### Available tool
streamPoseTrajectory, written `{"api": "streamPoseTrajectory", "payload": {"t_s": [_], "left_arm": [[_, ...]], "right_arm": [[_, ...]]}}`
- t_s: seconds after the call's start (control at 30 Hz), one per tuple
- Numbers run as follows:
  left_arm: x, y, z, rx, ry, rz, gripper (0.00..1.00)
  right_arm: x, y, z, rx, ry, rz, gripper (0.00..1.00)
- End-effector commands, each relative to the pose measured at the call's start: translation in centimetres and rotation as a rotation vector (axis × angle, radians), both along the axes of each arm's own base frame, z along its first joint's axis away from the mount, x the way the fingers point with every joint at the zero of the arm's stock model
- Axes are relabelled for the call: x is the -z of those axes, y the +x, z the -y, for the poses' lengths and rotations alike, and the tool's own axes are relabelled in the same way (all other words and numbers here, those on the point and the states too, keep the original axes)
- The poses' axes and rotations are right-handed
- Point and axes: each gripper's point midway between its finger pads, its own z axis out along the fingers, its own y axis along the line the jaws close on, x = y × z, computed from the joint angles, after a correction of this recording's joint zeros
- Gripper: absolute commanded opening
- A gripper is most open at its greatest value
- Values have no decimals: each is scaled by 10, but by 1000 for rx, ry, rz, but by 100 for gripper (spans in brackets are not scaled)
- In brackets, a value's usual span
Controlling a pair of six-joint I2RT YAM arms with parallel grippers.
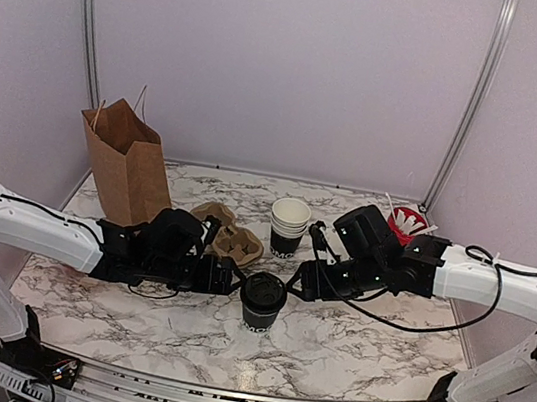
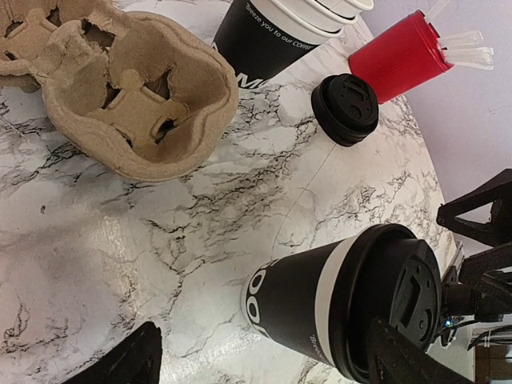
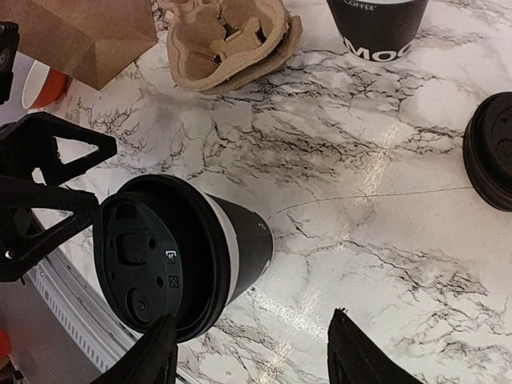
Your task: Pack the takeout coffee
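My left claw (image 1: 226, 282) gapes wide beside the lidded cup (image 1: 262, 299), gripping nothing; my right claw (image 1: 299, 283), parted and empty, hangs just beside its lid (crowded, I'd say). The lidded cup stands upright on the desk (image 1: 132, 302), near the carrier (image 1: 233, 238); closing off-centre could tip it.

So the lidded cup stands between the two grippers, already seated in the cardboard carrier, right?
Not quite. The lidded cup does stand between the left gripper and the right gripper, but on the marble table, not in the cardboard carrier, whose visible pockets are empty. The left wrist view shows this.
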Motion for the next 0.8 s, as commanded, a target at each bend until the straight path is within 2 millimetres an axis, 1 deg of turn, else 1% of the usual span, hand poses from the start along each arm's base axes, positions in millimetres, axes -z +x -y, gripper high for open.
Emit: {"api": "streamPoseTrajectory", "payload": {"t_s": [0.0, 0.47, 0.77], "left_arm": [[1, 0, 4, 0, 16, -10, 89], [3, -2, 9, 14, 22, -12, 89], [2, -5, 7, 26, 34, -7, 89]], "right_arm": [[0, 5, -5, 7, 21, 3, 62], [12, 6, -1, 22, -13, -12, 61], [26, 5, 6, 36, -59, -31, 60]]}}
